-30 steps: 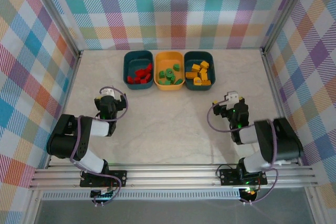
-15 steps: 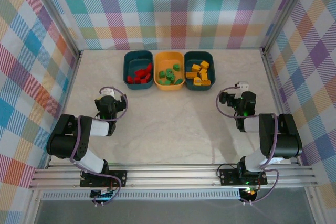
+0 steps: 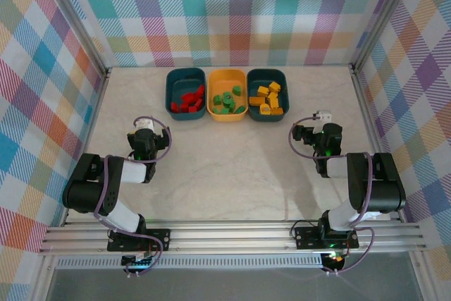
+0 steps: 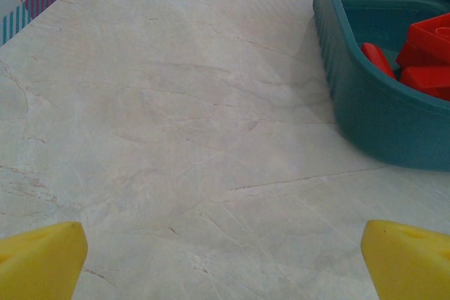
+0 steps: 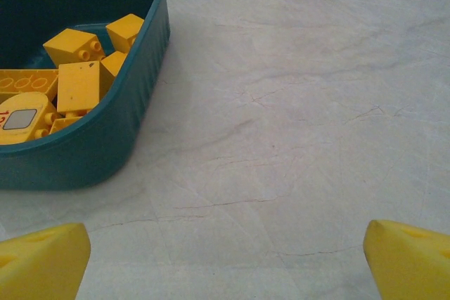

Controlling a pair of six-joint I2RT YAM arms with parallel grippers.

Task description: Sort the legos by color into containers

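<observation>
On the right, the right gripper [image 5: 225, 261] had swung away from mid-table, jaws wide and empty like the left gripper [image 4: 225, 261]. All legos [image 3: 227, 101] lay colour-sorted in the far containers [image 3: 227, 71], so the task looked finished.

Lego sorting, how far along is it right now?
Done: red bricks sit in the left teal bin, green bricks in the yellow-orange bin, yellow bricks in the right teal bin. In hand: nothing; the left gripper and right gripper are open and empty over the bare table. Left: apparently nothing, since no loose brick lies on the table.
</observation>
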